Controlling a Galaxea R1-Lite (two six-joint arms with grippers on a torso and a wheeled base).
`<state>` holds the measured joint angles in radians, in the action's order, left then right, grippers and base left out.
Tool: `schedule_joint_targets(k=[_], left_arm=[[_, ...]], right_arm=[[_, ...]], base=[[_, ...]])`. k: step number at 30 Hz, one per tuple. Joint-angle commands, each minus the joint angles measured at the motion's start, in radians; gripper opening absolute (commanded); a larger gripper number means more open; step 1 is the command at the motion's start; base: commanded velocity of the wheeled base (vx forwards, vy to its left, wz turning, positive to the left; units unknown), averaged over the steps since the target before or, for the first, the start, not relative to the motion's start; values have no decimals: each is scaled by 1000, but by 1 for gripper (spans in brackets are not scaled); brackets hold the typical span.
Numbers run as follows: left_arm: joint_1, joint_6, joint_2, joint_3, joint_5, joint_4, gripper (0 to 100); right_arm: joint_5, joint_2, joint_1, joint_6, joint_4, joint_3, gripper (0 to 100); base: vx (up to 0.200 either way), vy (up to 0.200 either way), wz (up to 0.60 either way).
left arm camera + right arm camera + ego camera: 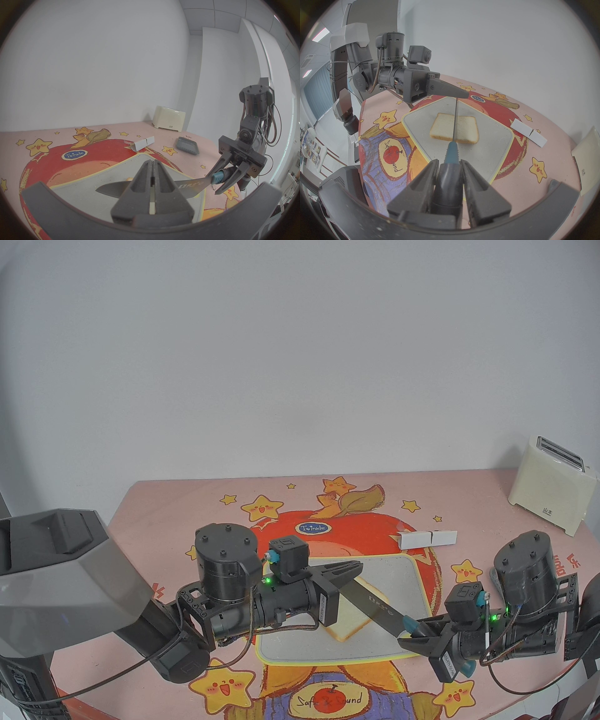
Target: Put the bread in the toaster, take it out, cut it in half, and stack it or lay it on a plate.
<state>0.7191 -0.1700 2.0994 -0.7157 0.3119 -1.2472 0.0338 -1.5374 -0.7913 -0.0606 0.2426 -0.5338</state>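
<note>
The pale, square slice of white bread (454,128) lies flat on the grey, yellow-rimmed cutting board (493,147). The right end effector (448,163) is clamped on the teal handle of the dark-bladed knife (452,153), with the blade aligned over the slice's middle. The left end effector (465,93) is closed and empty, near the blade tip. The bread is judged light, soft and crushable: grip lightly at the crust edges.

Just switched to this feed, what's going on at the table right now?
The right gripper is shut on the handle of a knife, with the blade lined up over the middle of a bread slice that lies uncut on the cutting board. The left gripper, shut, hangs over the board near the blade's tip. The toaster stands off to the right.
</note>
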Motion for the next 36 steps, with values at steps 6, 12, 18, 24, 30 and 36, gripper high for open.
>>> schedule_joint_targets(k=[6,12,18,24,30,36], left_arm=[[-7,0,10,-4,1,0,0],[-7,0,11,-4,1,-1,0],[-9,0,39,-2,1,-3,0],[-9,0,44,-4,6,-23,0],[-21,-2,31,4,29,-23,0],[-23,-2,30,13,29,-23,0]], right_arm=[[0,-4,0,1,0,0,0],[0,-4,0,1,1,-2,0],[0,-7,0,1,1,-3,0],[0,-6,0,2,1,-5,0],[0,-3,0,2,3,-6,0],[-2,0,0,7,3,-12,0]], base=[[0,0,0],[0,0,0],[0,0,0],[0,0,0],[0,0,0],[0,0,0]])
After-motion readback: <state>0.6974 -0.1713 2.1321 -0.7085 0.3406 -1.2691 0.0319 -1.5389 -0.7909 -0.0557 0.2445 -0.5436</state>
